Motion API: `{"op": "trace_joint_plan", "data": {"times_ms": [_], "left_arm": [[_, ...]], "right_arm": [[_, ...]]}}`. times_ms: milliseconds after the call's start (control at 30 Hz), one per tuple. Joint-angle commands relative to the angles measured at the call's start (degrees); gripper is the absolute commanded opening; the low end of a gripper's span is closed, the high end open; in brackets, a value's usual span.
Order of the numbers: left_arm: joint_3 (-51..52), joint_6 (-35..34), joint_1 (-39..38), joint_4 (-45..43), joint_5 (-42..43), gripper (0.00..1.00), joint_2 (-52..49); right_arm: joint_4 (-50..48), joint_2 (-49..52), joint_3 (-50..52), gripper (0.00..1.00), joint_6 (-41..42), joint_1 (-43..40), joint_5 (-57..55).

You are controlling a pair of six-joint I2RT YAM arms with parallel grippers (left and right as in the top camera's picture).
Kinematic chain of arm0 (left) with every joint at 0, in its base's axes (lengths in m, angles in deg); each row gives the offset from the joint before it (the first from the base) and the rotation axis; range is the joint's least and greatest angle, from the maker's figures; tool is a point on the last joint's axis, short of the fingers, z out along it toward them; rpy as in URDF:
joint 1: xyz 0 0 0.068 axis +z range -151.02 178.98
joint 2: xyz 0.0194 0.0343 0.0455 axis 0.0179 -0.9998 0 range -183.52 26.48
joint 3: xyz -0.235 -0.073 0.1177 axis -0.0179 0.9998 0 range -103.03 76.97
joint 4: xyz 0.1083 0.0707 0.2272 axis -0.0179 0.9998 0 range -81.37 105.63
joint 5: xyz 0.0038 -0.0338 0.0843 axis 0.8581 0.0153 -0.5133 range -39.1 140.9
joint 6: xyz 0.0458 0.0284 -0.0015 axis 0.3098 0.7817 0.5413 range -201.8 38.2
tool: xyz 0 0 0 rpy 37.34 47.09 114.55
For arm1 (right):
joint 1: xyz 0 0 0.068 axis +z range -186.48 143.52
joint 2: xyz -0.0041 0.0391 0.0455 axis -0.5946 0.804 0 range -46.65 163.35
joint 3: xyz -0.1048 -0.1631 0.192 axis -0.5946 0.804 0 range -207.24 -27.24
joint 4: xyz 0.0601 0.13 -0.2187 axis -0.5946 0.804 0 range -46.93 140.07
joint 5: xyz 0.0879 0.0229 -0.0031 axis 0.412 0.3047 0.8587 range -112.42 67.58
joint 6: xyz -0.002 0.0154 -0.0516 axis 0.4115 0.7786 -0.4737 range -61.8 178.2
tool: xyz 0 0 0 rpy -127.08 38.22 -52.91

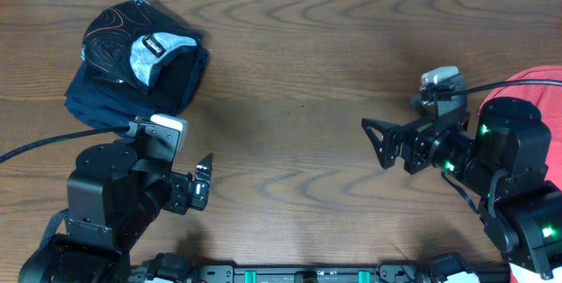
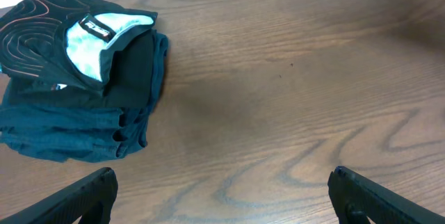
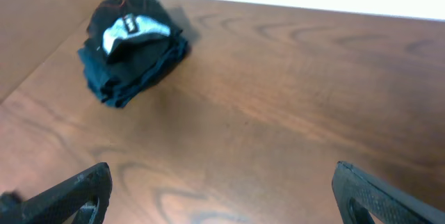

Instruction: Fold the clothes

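Left pincer (image 1: 205, 181) is spread wide w/ nothing btw its fingers. In its own wrist view the left pincer (image 2: 222, 186) shows as two black tips at the bottom corners, w/ only bare wood in the gap. Right pincer (image 1: 374, 143) is spread wide too & holds nothing. Its wrist view shows the right pincer (image 3: 221, 175) the same way: two dark tips low down, wood btw them.

The folded black short-sleeved sports jersey w/ thin orange lines (image 1: 136, 54) lies in a small pile on the brown wooden table (image 1: 299, 72). It is up the table from the left pincer & off to its left, well apart, not touching. Left wrist view shows the jersey (image 2: 76, 71) w/ a pale inside collar & a small dark label on top. The lower layers look dark blue-green. From the right pincer the jersey (image 3: 132, 46) is far across the table, ahead & to the left, near the far edge.

A coral-red T-shirt (image 1: 537, 79) lies behind the right pincer, by the right arm, at the table's side. The arm hides part of it, so can't tell if it is folded.

The two pincers face each other over bare wood, well apart.
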Motion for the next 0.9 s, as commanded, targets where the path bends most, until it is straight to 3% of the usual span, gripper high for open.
{"op": "trace_joint_plan", "data": {"times_ms": [0,333,567,867], "left_arm": [[-0.44,-0.28,-0.13,0.13,-0.7,0.98,0.04],[-0.44,-0.28,-0.13,0.11,-0.7,0.98,0.04],[-0.44,-0.28,-0.13,0.13,-0.7,0.98,0.04],[-0.44,-0.28,-0.13,0.13,-0.7,0.98,0.04]], "right_arm": [[1.46,-0.26,-0.59,0.99,-0.61,0.26,1.36],[-5.2,-4.28,-0.66,0.99,-4.5,0.26,-11.23],[-10.05,-12.46,1.27,0.99,-20.65,-1.33,-11.98],[-11.78,-27.78,21.66,0.99,-18.75,-8.87,-13.14]]}}
